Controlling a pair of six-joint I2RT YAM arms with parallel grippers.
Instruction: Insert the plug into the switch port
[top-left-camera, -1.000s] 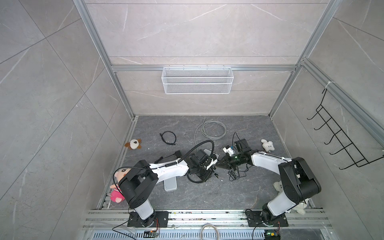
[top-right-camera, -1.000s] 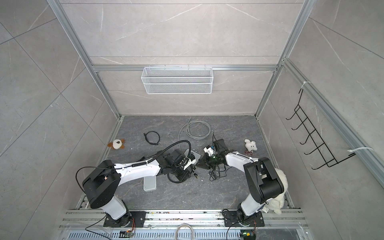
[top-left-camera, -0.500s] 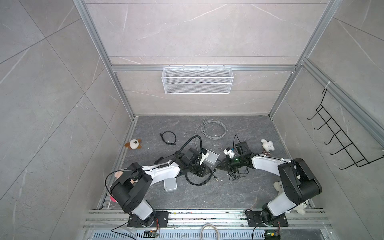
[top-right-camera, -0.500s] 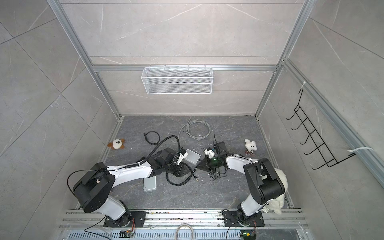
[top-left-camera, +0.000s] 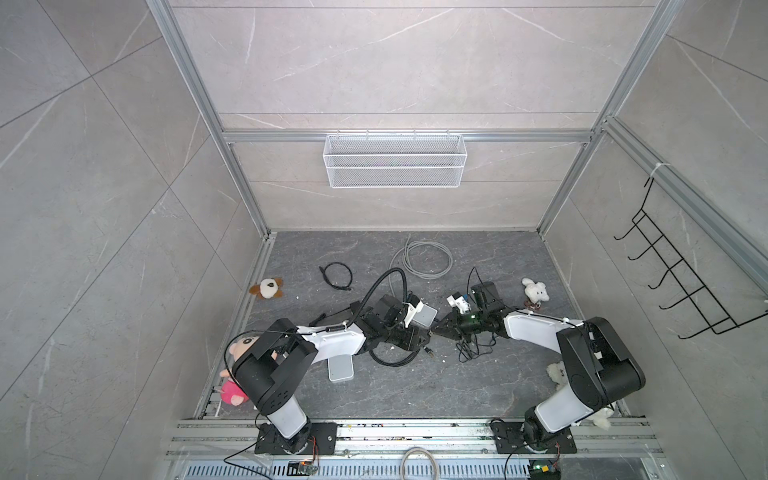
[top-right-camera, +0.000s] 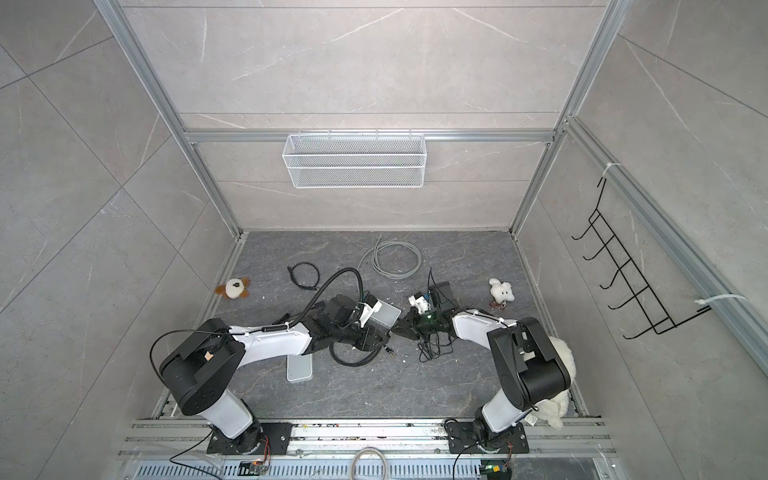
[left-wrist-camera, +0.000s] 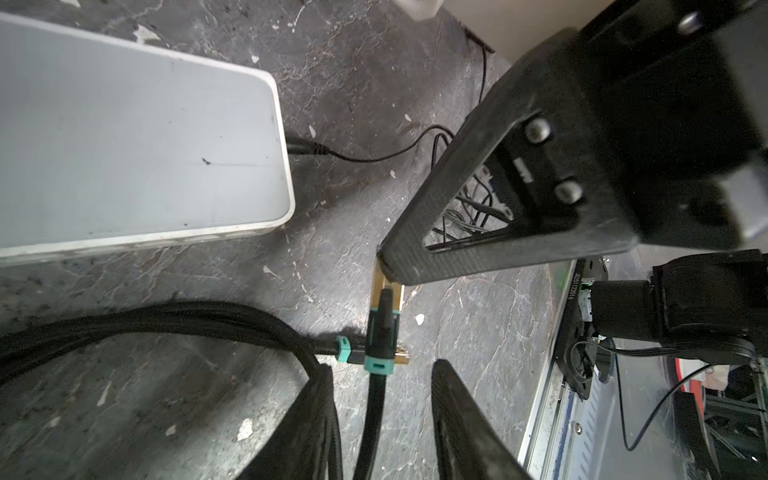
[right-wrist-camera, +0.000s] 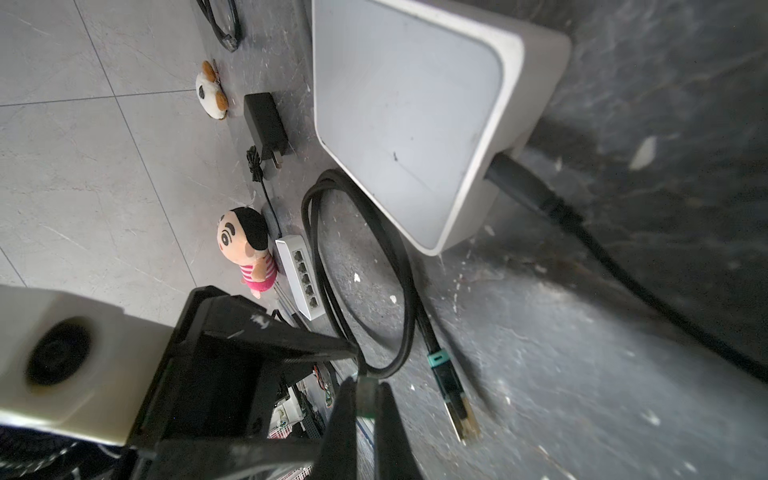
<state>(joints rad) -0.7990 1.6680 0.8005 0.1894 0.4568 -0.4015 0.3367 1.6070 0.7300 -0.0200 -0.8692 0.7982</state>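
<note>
**Handover on the cell floor.** From the remote desk I am watching the left gripper (left-wrist-camera: 383, 374) standing with its jaws parted. It opened within the last second, and the black cable (left-wrist-camera: 370, 419) is running loose between its fingers (left-wrist-camera: 461, 419) rather than being pinched.

The right gripper (left-wrist-camera: 390, 266) is staying closed and is now carrying the plug (left-wrist-camera: 383, 332) alone. It is nipping the very front of the gold nose, with the teal-collared body trailing back toward the left claw.

In both top views the two claws are meeting almost tip to tip near the middle of the floor, just beside the white switch (top-left-camera: 424, 325). In the left wrist view that switch is lying near the plug but apart from it, with a power lead (left-wrist-camera: 374, 158) already seated in its end. I am not seeing its ports from here.

A second switch (right-wrist-camera: 298, 272) is showing a row of ports in the right wrist view, well off beside a cartoon doll (right-wrist-camera: 243, 237). A second plug (right-wrist-camera: 451, 390) is lying loose on the floor.

I am reading the release as a change of hands, not progress. The plug is not yet in any port. With the right claw covering the nose that has to enter, I am expecting a regrasp further back before any push.
</note>
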